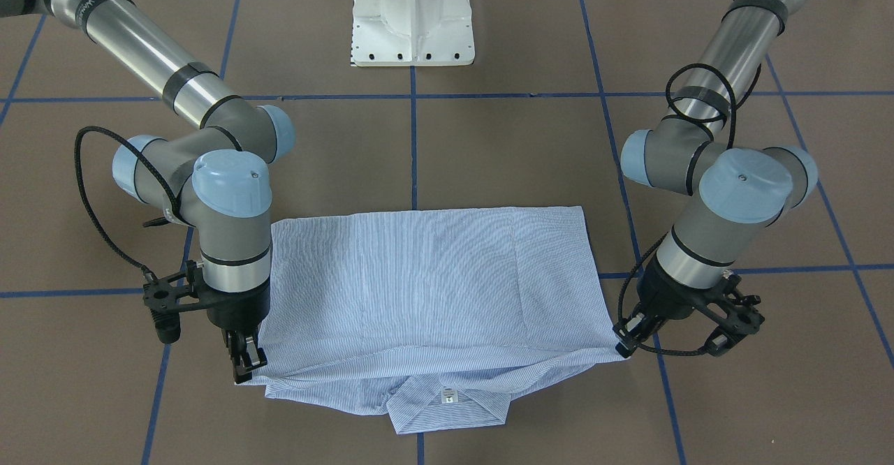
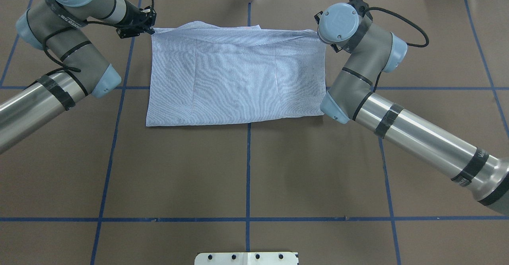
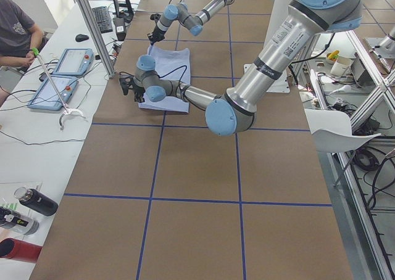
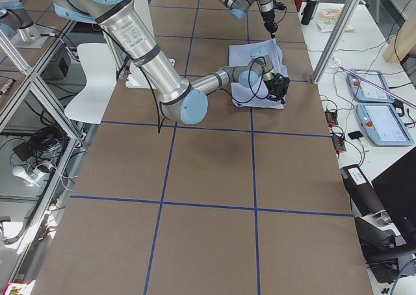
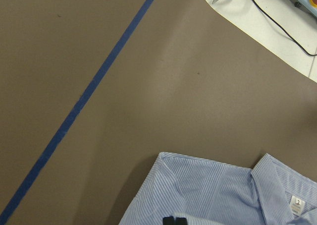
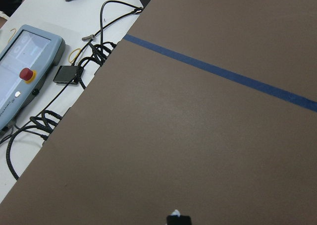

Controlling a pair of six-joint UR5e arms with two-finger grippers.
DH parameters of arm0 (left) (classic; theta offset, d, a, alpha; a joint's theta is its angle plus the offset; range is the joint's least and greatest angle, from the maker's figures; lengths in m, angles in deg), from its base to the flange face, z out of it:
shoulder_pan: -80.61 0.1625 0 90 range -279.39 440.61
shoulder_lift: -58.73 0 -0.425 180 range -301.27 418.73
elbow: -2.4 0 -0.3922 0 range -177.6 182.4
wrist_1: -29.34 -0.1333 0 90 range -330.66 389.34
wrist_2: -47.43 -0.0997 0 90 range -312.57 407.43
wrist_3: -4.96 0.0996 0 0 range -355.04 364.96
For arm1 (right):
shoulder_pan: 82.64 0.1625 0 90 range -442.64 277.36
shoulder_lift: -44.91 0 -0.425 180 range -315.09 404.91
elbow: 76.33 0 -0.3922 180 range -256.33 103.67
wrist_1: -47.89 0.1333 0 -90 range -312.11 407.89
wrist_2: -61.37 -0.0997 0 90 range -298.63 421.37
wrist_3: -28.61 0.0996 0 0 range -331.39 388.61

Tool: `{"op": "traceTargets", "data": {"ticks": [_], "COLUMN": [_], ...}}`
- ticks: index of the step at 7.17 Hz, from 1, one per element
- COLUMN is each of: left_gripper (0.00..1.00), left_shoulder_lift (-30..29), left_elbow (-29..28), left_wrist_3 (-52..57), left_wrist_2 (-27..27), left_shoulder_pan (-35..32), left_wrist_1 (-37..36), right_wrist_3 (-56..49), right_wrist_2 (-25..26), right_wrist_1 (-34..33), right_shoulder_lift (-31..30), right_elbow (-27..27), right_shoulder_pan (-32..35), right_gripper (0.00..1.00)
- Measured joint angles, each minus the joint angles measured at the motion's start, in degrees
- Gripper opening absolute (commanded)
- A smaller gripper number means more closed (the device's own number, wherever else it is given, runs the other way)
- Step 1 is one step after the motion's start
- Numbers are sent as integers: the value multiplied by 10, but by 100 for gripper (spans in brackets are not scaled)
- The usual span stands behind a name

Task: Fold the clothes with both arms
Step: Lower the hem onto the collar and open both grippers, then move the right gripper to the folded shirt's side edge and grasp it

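The pinstriped shirt (image 1: 433, 283) lies folded in a flat rectangle on the brown table (image 1: 489, 144), its collar (image 1: 447, 399) poking out at the operators' edge. It also shows in the overhead view (image 2: 238, 78). My left gripper (image 1: 624, 348) is low at one collar-side corner of the top layer and shut on the fabric; its wrist view shows the shirt (image 5: 213, 190) at its fingertips. My right gripper (image 1: 246, 371) is shut on the opposite collar-side corner. In the overhead view the left gripper (image 2: 150, 31) shows; the right one is hidden under its wrist.
The white pedestal base (image 1: 412, 18) stands on the robot's side of the table. Teach pendants (image 3: 62, 76) and cables lie on the white bench beyond the table's far edge, where a person (image 3: 15, 33) sits. Blue tape lines (image 2: 248, 169) cross the table.
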Motion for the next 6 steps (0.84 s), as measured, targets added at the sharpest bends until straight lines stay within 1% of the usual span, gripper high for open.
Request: {"op": "traceTargets", "data": {"ticks": [1, 3, 4, 5, 6], "left_gripper": [47, 47, 47, 47, 47], "left_shoulder_lift": [-1, 0, 3, 11, 24], "left_elbow": [-3, -4, 0, 11, 30], "left_wrist_3": [8, 18, 20, 22, 27], "left_wrist_2": [0, 0, 2, 4, 4], "left_shoulder_pan": [0, -3, -12, -21, -26], "left_wrist_1": [3, 18, 32, 40, 42], "right_wrist_3": [-1, 1, 5, 15, 29], "right_wrist_2": [-2, -9, -20, -32, -37], "right_wrist_1": [2, 3, 1, -3, -7], "right_shoulder_lift": [3, 7, -10, -56, -116], "right_elbow": [7, 2, -36, -112, -197], "right_shoulder_pan": [-2, -3, -9, -27, -52], "right_gripper": [53, 56, 57, 58, 58]}}
